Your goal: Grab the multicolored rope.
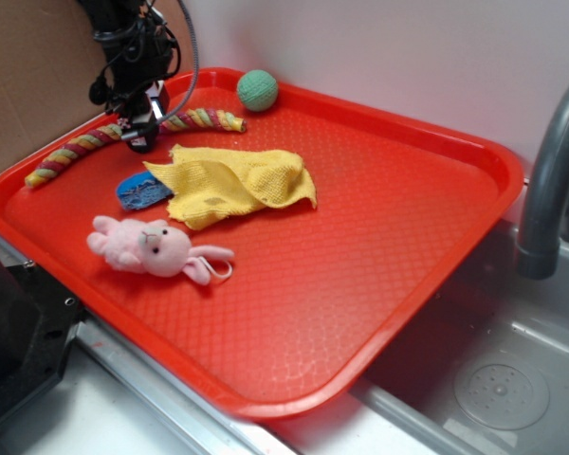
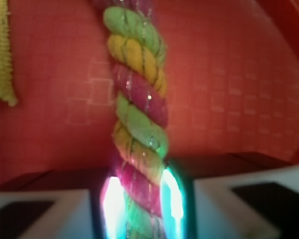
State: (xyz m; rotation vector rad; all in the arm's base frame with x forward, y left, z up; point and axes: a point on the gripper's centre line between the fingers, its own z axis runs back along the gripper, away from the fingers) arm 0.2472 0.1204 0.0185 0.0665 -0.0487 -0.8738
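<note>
Exterior view: we count one twisted cotton rope (image 1: 76, 147) along the tray's (image 1: 408, 256) back-left edge, gripper (image 2: 139, 199) fingers pinching it, plus one knitted ball (image 1: 257, 90), yellow cloth (image 1: 232, 182), plush bunny (image 1: 152, 248).

no legible txt, labels, nos.

The exterior view looks down at an angle from above the near corner of the red tray (image 1: 436, 246), taking in the whole tray, the wall behind it and part of the sink (image 1: 512, 379) at the right. The wrist view sits on the end effector (image 2: 139, 199), very near the tray floor (image 2: 229, 99), facing along the multicolored rope (image 2: 137, 109). Both views share the rope (image 1: 123, 137) and the edge of the yellow cloth (image 2: 1, 55).
</note>
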